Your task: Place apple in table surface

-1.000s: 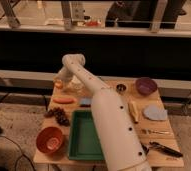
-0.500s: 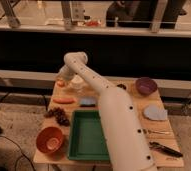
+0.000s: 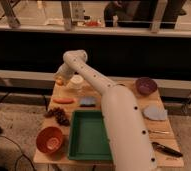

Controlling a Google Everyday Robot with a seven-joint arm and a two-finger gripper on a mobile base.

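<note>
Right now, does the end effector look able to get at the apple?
Probably yes. The end effector hangs right at the apple near the far corner of the table surface, and nothing sits between them; the white container stands off to the side.

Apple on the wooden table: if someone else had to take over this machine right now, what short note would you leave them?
State of the gripper: at the far left corner of the table surface, holding the apple, next to the white cup.
Apple: at that corner, in the gripper. It cannot be told whether it already rests on the wood.
Done: the apple is in the gripper, outside the green tray.
Left: make sure that the apple sits on the wood, release it, then lift the arm away.
</note>
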